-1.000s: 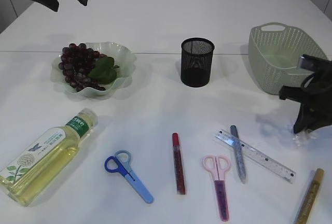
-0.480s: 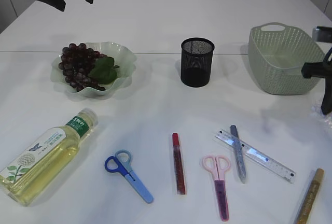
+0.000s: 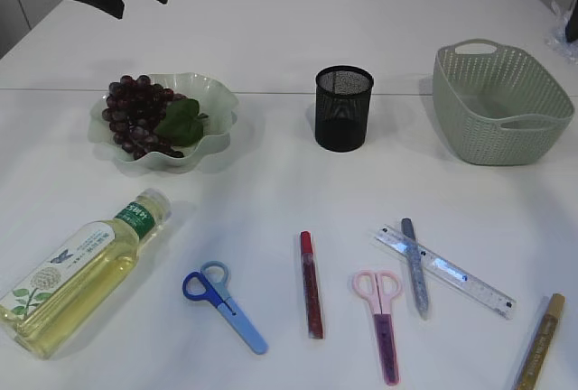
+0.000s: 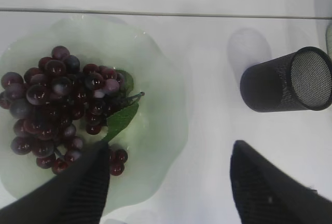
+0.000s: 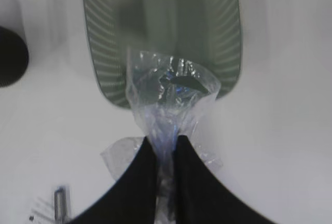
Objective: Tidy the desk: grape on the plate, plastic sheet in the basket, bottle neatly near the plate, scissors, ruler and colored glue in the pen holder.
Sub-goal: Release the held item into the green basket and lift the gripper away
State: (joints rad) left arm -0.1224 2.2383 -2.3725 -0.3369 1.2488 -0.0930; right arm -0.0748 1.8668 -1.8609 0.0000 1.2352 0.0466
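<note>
While the plastic sheet (image 5: 167, 92) dangles pinched in the right gripper (image 5: 165, 154) above the green basket (image 5: 218, 37) near the worktop's right edge, the left gripper (image 4: 168, 180) hangs wide over the grape (image 4: 57, 107) on its plate (image 4: 161, 115).

Desk count around the pen holder (image 3: 343, 107)

Two scissors (image 3: 223, 304), three glue pens (image 3: 311, 283), one ruler (image 3: 444, 269), bottle (image 3: 79, 270), plate (image 3: 214, 115), basket (image 3: 498, 101), plastic sheet (image 5: 168, 97).

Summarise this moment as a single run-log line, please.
grapes: on plate | right pincer: holding plastic sheet over basket | left pincer: open, empty
</note>
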